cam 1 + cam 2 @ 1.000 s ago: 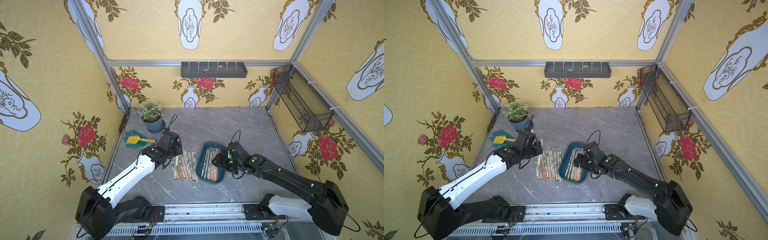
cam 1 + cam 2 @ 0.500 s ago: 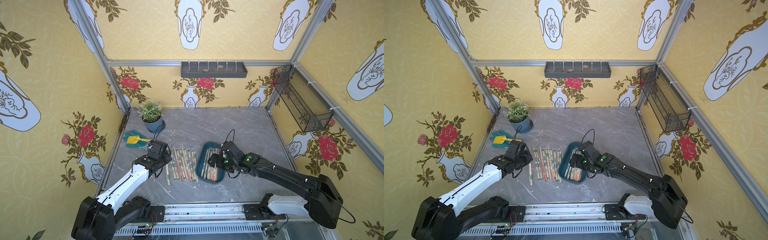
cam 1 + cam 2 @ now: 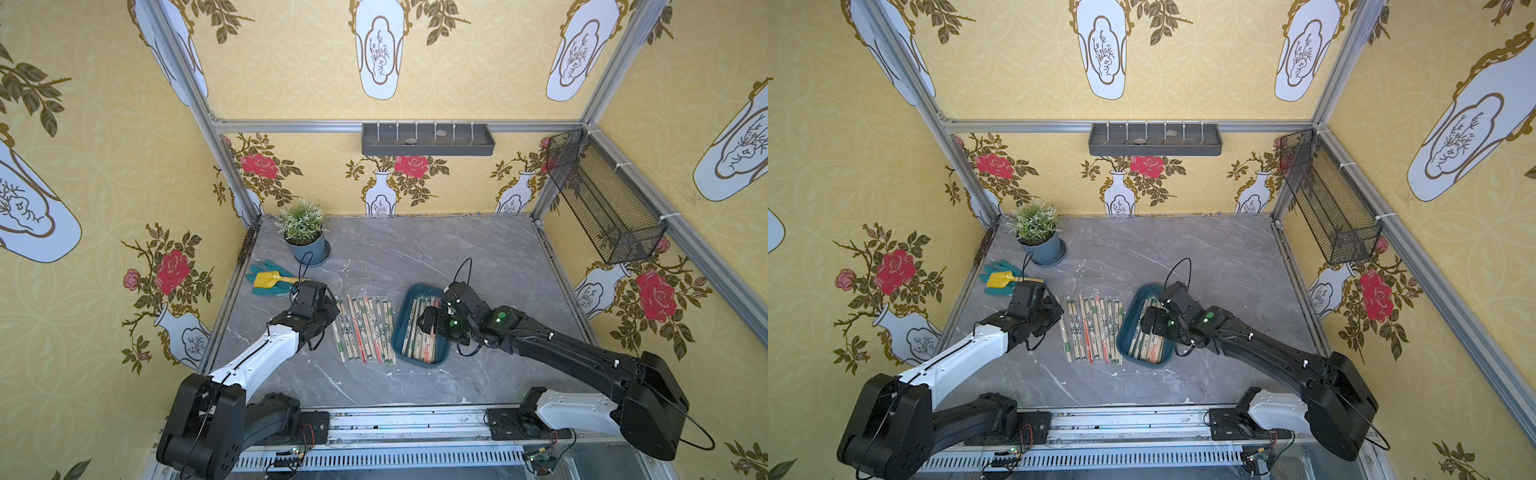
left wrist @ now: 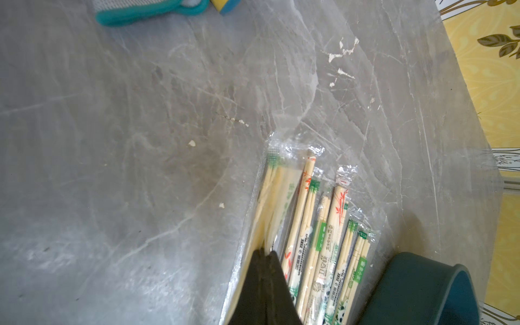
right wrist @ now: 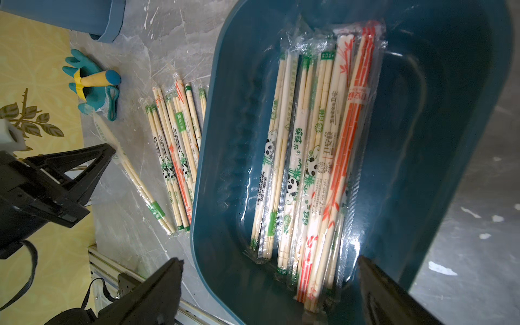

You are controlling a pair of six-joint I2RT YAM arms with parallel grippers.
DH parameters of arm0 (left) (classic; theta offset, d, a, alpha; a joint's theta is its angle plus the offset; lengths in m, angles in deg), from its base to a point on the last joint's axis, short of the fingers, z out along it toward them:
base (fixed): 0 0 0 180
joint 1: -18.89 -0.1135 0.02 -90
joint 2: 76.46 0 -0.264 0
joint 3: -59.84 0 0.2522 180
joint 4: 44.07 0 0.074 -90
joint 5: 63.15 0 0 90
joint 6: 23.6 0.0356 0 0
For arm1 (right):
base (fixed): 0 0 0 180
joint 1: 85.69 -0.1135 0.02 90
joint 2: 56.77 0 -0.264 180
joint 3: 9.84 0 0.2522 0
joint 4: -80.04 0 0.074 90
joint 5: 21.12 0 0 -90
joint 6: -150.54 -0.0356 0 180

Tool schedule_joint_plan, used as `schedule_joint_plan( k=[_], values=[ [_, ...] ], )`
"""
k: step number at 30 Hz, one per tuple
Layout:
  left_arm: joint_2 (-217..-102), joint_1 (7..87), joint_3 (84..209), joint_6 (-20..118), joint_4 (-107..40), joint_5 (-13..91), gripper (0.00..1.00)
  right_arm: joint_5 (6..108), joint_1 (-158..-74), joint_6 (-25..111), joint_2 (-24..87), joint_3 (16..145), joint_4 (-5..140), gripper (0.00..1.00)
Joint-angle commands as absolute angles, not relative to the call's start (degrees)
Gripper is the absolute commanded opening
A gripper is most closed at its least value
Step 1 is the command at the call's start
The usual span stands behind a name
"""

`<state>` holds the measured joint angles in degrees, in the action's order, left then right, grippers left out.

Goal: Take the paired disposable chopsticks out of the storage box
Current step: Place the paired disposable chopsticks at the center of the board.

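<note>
grey marble table | left claw pinching chopstick pair | right claw wide above chopsticks in storage box

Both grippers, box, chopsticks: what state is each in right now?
Box: flat on table, partly full.
Pairs in box: sleeved, lying lengthwise.
Row: out of the box, flat beside it.
Left gripper: shut on outer pair, which is skewed from the row.
Right gripper: open, empty, over the box.
</note>
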<state>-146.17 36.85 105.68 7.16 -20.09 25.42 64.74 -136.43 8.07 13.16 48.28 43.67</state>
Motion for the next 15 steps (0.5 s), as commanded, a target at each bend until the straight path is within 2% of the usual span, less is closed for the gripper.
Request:
schedule_joint_plan(
  k=[1,7,15],
  values=[
    [-148.2,36.6,105.3,6.6,-24.2,26.8,0.00,66.0,-136.5,7.5,12.6,48.1,42.3,0.98],
    [-151.4,36.5,104.7,6.5,-25.9,27.2,0.01,66.1,-136.5,7.2,12.0,47.7,41.6,0.98],
    [-152.3,36.4,105.1,7.1,-25.9,27.9,0.33,66.4,-136.4,7.4,12.0,48.0,41.1,0.98]
  ],
)
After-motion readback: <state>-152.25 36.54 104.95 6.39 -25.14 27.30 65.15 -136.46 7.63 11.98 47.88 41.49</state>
